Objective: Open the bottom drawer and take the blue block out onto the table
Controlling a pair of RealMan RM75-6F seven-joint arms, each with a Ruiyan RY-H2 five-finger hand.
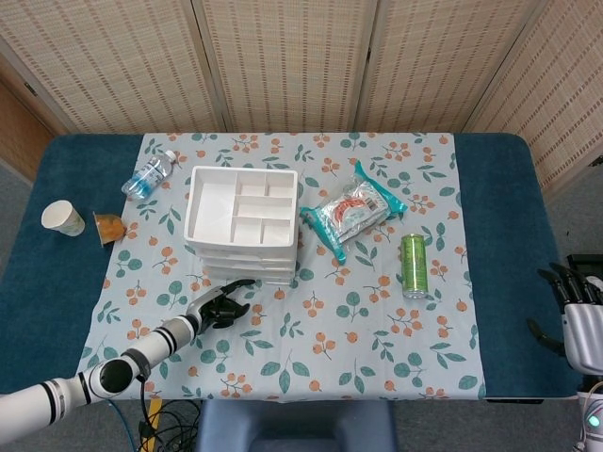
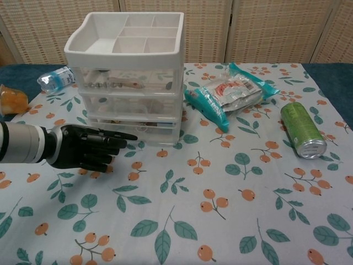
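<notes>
Drawer [image 2: 134, 130], the bottom one of the white unit [image 2: 124, 77] on the floral cloth [image 2: 231, 187], sits shut with the blue block not discernible inside, left hand [image 2: 85, 147] empty, fingers extended at its front, right hand [image 1: 577, 315] idle, fingers spread, off the table edge.

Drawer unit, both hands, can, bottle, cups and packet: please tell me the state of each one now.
drawer unit: upright, all drawers look closed
left hand: holds nothing, fingers extended at bottom drawer
right hand: idle, off the table, fingers apart
green can: lying
water bottle: lying
paper cup: upright
snack packet: looks sealed
</notes>
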